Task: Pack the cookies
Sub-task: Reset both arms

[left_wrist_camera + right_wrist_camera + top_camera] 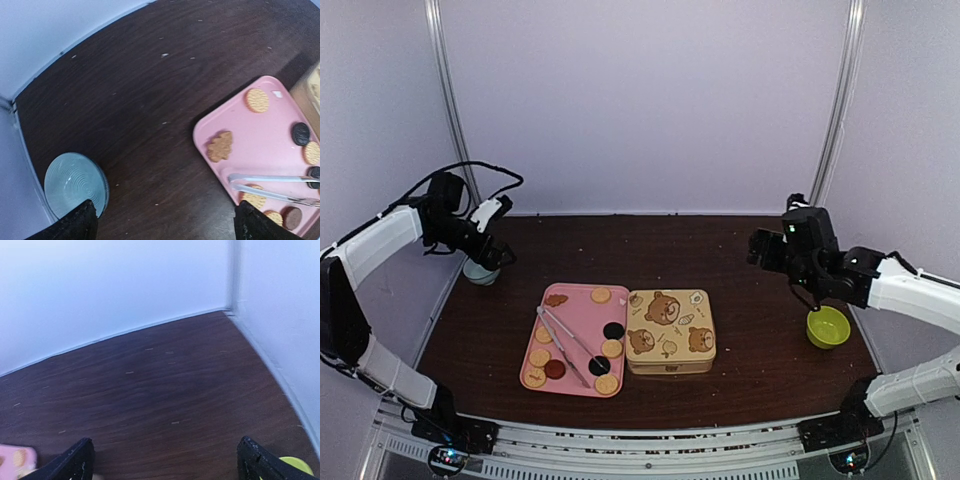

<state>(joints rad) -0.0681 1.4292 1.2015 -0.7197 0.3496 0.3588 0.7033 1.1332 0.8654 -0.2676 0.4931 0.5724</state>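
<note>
While the left gripper (166, 210) and right gripper (165, 445) hang with jaws spread, the tan, black and dark-red cookies (611, 348) lie on the pink rectangular tray (584, 306) (metal tongs (565, 345) across it) beside the cream bear-print tin (670, 332).

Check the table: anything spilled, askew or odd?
Nothing is spilled or damaged. The one oddity is the metal tongs, lying diagonally across the pink tray among the cookies. The bear-print tin beside it looks closed. A few pale specks dot the table.
</note>
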